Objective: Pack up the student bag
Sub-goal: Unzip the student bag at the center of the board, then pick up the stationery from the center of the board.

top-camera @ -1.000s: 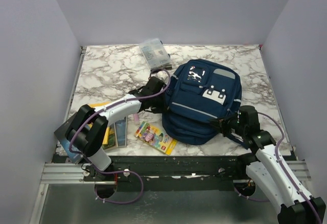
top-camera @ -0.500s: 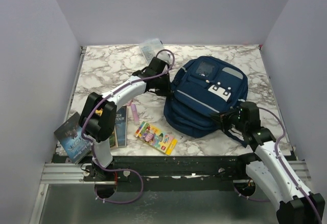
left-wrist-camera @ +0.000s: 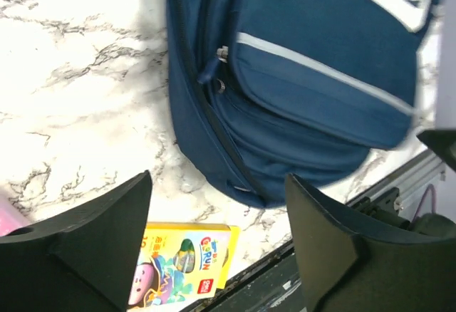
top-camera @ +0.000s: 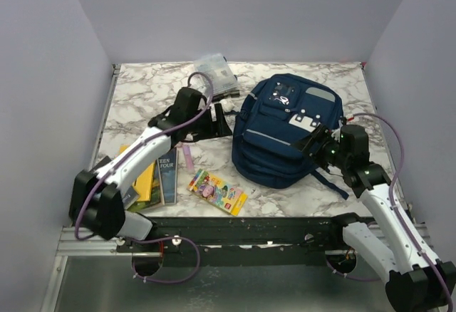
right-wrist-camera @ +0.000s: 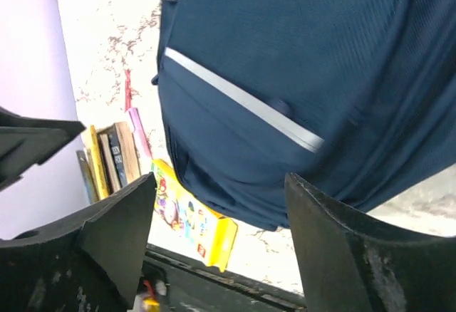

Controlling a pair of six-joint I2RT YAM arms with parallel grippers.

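Top view, read left to right.

- A stack of thin books with yellow and dark covers [top-camera: 158, 177] is noted at 8 o'clock on the white-and-grey marbled counter [top-camera: 139, 98], close to the near edge.
- A small pink pen-like stick [top-camera: 188, 157] is seen lying just at 3 o'clock of the books.
- A flat yellow cardboard box with a colourful cartoon print [top-camera: 217, 191] is placed at 6 o'clock, set at a slant.
- A small clear plastic pouch [top-camera: 216, 73] is found at 12 o'clock, by the far edge.
- The left gripper [top-camera: 225, 122] is held just at 9 o'clock of the bag. Its jaws are spread wide and nothing is gripped; bare counter, the yellow box and the bag's side are seen between them in the wrist view.
- The large navy blue fabric backpack [top-camera: 285, 137] is laid at 3 o'clock of the counter's middle. Its front pockets, grey trim lines and white zipper tabs are turned upward.
- The right gripper [top-camera: 314, 143] is positioned at the backpack's 4 o'clock side, jaws wide, nothing held. Contact with the fabric cannot be told.
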